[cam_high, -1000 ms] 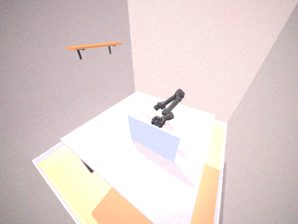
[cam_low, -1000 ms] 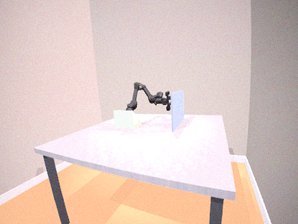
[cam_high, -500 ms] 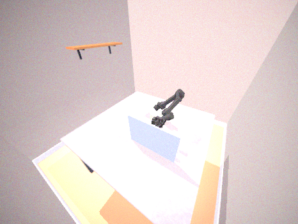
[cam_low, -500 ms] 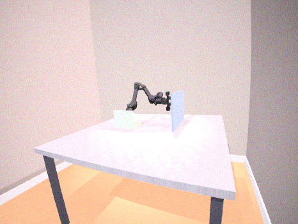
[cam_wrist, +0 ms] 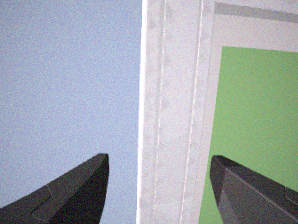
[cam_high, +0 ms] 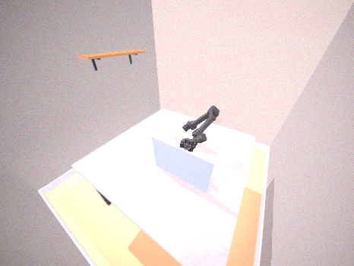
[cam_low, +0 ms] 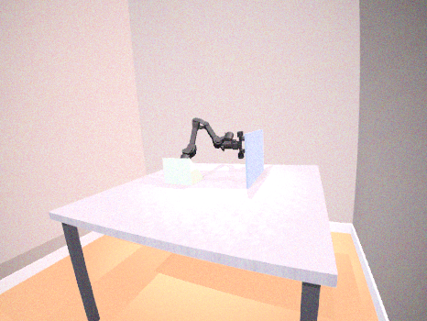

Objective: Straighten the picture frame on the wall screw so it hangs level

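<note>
The picture frame (cam_wrist: pixel 180 75) fills the middle and right of the wrist view: a pale, ridged side bar stands nearly upright, with a green picture (cam_wrist: pixel 260 110) to its right. The bar leans very slightly, and the picture's top edge drops slightly to the right. My gripper (cam_wrist: pixel 160 164) (cam_high: pixel 187 145) (cam_low: pixel 243 144) is open, one fingertip on either side of the bar, with gaps showing beside it. The frame hangs in front of the blue panel (cam_wrist: pixel 65 90) (cam_high: pixel 182 163) (cam_low: pixel 255 158). The screw and the notched strip are hidden. I cannot make out the frame in the top and exterior views.
The blue panel stands upright on the white table (cam_high: pixel 125 171) (cam_low: pixel 197 215), facing the arm. A pale green block (cam_low: pixel 178 171) stands near the arm's base. An orange shelf (cam_high: pixel 114 54) is on the far wall, well away from the arm.
</note>
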Robot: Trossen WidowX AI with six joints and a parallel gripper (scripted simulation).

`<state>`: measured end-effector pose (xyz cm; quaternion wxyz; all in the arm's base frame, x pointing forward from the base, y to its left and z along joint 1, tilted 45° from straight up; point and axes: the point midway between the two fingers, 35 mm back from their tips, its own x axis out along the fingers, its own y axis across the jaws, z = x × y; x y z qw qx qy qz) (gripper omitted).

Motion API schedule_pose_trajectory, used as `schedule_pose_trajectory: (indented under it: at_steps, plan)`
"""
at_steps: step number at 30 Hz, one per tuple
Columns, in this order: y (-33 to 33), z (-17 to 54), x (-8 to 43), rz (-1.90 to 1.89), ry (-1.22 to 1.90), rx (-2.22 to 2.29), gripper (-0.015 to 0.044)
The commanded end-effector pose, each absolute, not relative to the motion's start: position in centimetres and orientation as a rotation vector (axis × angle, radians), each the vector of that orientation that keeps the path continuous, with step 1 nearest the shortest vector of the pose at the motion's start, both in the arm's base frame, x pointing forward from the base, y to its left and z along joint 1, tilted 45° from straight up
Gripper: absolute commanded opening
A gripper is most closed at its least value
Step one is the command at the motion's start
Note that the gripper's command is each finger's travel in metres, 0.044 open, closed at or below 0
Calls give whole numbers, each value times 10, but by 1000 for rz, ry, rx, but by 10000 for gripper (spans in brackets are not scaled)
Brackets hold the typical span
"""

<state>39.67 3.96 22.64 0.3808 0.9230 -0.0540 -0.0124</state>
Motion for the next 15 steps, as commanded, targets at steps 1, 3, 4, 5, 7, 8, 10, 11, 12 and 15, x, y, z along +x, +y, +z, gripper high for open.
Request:
schedule_pose_trajectory:
  at_steps: [1,3,4,5,7,8,10,11,12,15]
  plan:
    - [40,226,397,-31,-138,2361,260]
    - [42,228,390,-31,-139,2371,260]
    - [44,229,381,-30,-140,2384,260]
    - [46,230,371,-29,-142,2400,260]
    - [50,231,350,-28,-145,2432,260]
    - [51,230,340,-27,-147,2448,260]
    - [52,228,320,-25,-150,2479,260]
    - [52,226,311,-24,-151,2495,260]
    - [52,224,304,-24,-153,2508,260]
    - [52,223,298,-23,-154,2518,260]
